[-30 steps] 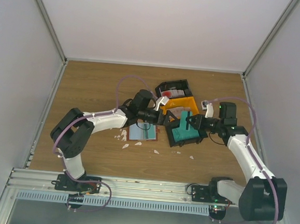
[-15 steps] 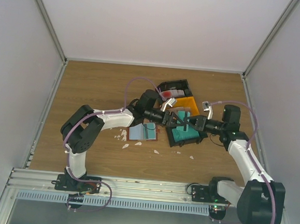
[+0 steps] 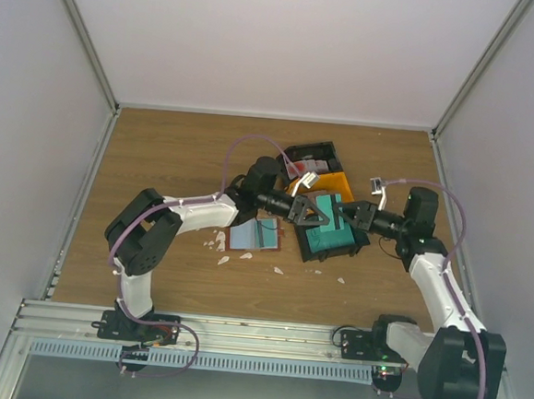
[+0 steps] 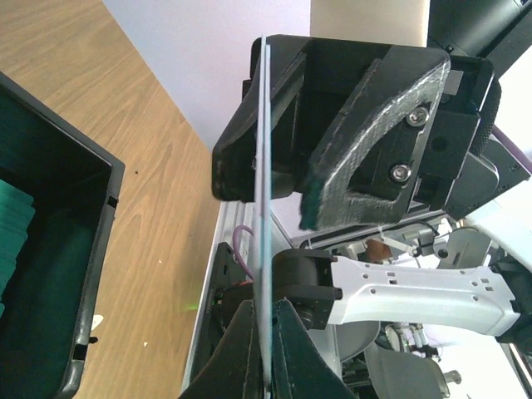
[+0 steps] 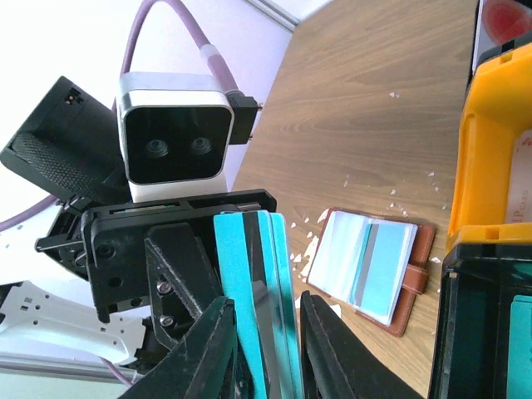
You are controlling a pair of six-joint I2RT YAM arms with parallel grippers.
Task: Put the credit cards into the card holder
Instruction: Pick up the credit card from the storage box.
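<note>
Over the black bin of teal cards [image 3: 336,242], my two grippers meet tip to tip. A teal credit card [image 5: 249,283] with a dark stripe stands on edge between them. My left gripper [image 3: 314,209] [image 4: 266,314] is shut on one end of the card [image 4: 264,241]. My right gripper [image 3: 342,215] [image 5: 262,309] straddles the other end with its jaws parted, leaving a gap on one side. The brown card holder [image 3: 254,236] [image 5: 421,249] lies open on the table, with a pale teal card on its inner face.
A yellow bin [image 3: 335,183] [image 5: 490,150] and a second black bin [image 3: 309,154] stand behind the meeting point. White torn scraps [image 3: 218,243] lie around the card holder. The black bin's wall [image 4: 79,274] is well below my left gripper.
My left gripper reached right to the card that my right gripper held up and closed on it. The right gripper's jaws have begun to part.
</note>
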